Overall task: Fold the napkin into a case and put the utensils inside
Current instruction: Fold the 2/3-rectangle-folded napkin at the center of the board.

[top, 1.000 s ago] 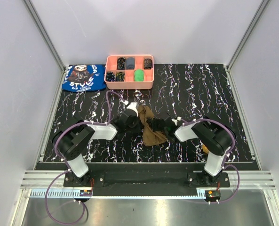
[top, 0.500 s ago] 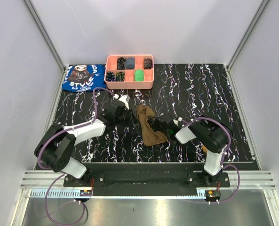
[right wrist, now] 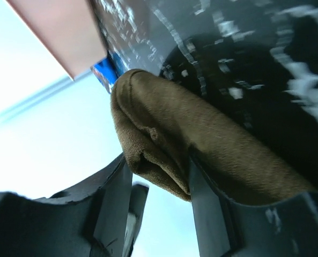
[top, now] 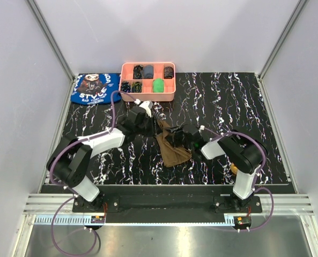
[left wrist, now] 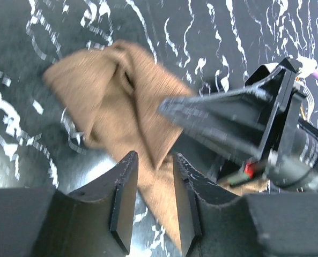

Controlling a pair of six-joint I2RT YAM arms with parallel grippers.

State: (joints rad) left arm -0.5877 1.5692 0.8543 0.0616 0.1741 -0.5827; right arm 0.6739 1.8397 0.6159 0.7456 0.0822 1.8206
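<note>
Tray (top: 148, 97) compartments hold dark items (top: 148, 71) and one green piece (top: 158, 85). In front of the tray, left gripper (left wrist: 154, 160) and right gripper (right wrist: 157, 171) stand fingers parted at the rumpled napkin (top: 172, 152).

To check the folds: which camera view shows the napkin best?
Left wrist: it shows the napkin large, its folds visible though slightly blurred. Top external shows it small and partly covered. Right wrist shows only one bunched end.

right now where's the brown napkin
In the top view the napkin lies bunched near the middle of the table, on the near side of the pink tray.
</note>
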